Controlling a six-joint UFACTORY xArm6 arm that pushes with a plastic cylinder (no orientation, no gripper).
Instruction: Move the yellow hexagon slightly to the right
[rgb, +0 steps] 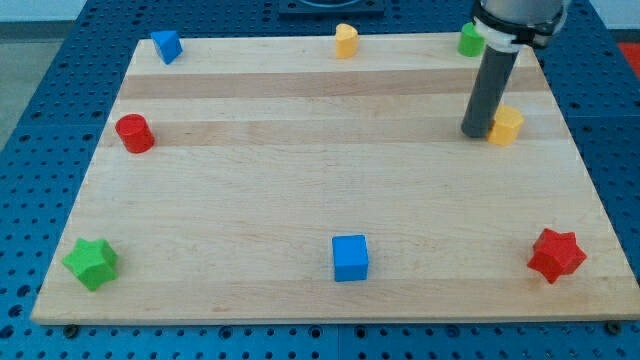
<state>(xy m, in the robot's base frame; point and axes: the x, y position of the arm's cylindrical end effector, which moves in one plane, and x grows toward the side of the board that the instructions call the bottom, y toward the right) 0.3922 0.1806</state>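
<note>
The yellow hexagon (507, 125) sits on the wooden board (300, 190) near the view's right edge, upper half. My tip (475, 133) stands on the board touching the hexagon's left side. The dark rod rises from there toward the view's top. A second yellow block (346, 41), rounded in shape, sits at the top edge near the middle.
A green block (470, 40) sits at the top right, partly behind the rod. A blue block (166, 46) is at the top left, a red cylinder (134, 133) at the left, a green star (91, 263) at bottom left, a blue cube (350, 257) at bottom middle, a red star (556, 254) at bottom right.
</note>
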